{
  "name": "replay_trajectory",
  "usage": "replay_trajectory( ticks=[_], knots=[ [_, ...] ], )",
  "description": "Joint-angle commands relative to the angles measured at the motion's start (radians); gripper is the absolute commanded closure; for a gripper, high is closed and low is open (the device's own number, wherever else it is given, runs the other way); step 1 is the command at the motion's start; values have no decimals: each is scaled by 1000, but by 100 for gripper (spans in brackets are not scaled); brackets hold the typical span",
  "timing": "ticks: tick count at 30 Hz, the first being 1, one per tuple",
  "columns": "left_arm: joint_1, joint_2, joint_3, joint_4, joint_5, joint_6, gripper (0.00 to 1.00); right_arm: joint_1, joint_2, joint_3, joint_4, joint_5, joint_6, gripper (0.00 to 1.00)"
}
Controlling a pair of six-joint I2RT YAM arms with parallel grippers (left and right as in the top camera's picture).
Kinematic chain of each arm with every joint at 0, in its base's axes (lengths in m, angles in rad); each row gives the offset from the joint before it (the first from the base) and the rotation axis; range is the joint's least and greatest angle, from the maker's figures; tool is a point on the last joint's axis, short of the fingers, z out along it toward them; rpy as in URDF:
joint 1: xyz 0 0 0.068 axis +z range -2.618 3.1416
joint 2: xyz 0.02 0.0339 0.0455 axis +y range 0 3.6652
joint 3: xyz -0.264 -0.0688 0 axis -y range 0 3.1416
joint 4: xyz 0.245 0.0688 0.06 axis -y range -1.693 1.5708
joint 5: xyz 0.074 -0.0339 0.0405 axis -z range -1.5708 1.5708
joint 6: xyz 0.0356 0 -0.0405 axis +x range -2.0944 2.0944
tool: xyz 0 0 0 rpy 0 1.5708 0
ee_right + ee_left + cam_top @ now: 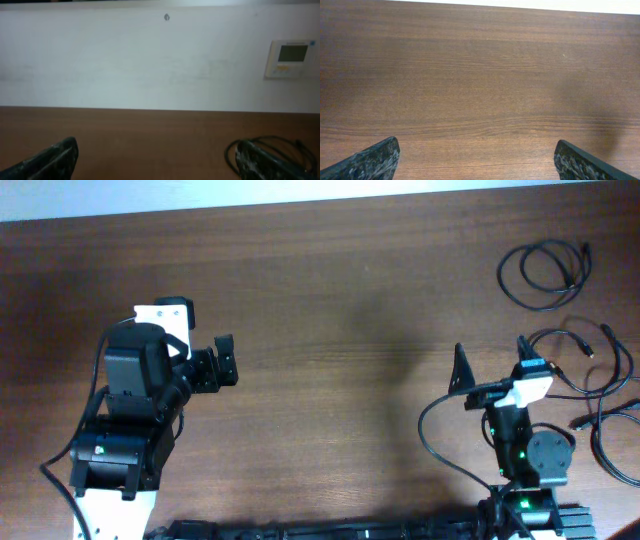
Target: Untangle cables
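Three thin black cables lie apart at the table's right side: a loop at the far right (545,272), a second loop (592,358) beside my right arm, and a third (615,435) at the right edge. My right gripper (492,362) is open and empty, just left of the second loop. In the right wrist view the gripper (157,152) is open, and a cable loop (285,145) shows behind its right finger. My left gripper (224,362) is open and empty, far from the cables. The left wrist view shows the gripper (477,155) over bare wood.
The brown wooden table (340,300) runs across the view. A white wall with a small wall panel (292,57) stands beyond the table's far edge. The right arm's own thicker wire (432,435) curves beside its base.
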Motion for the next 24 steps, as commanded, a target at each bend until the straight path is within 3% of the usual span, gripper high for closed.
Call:
replay_trajectory(
  ticks=[1, 8, 16, 24],
  knots=[
    [5, -2, 6, 1, -7, -13, 1, 5, -71, -85, 19, 10, 5, 0],
    [5, -2, 6, 1, -7, -13, 1, 5, -116, -84, -105, 9, 5, 1],
    [5, -2, 6, 1, -7, -13, 1, 5, -340, -84, -491, 11, 5, 1],
    [5, -2, 6, 1, -7, -13, 1, 5, -399, -84, -485, 28, 2, 1]
  ],
)
